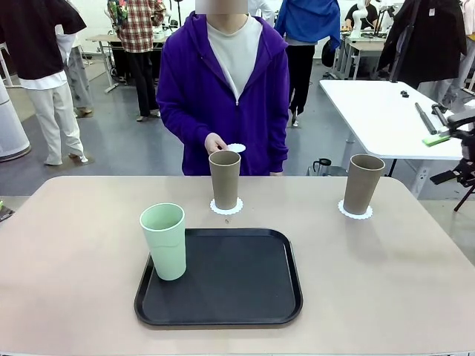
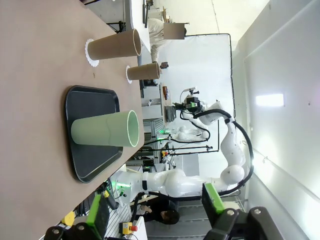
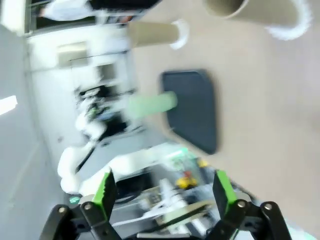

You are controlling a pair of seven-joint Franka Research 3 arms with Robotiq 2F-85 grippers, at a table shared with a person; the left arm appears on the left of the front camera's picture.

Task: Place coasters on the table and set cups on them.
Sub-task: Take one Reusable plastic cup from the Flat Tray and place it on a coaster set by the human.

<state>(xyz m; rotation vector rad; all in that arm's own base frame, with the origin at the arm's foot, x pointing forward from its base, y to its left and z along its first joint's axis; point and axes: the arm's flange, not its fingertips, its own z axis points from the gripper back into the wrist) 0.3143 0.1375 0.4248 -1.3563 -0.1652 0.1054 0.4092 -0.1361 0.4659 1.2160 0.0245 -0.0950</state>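
**Paper coasters: two down, one to go**

The middle tan cup stands upright on one just past the black tray, and the right tan cup sits on a second coaster toward the far right of the table. The mint cup is upright on the tray's left side with no disc under it, I'd guess because its spot isn't laid yet. The person's hand holds the third coaster at waist height, probably about to set it down. The left gripper hangs out to the table's side, fingers apart and empty. The right gripper is spread open too, though that view is blurry. The left one seems parked clear so the person can reach in.
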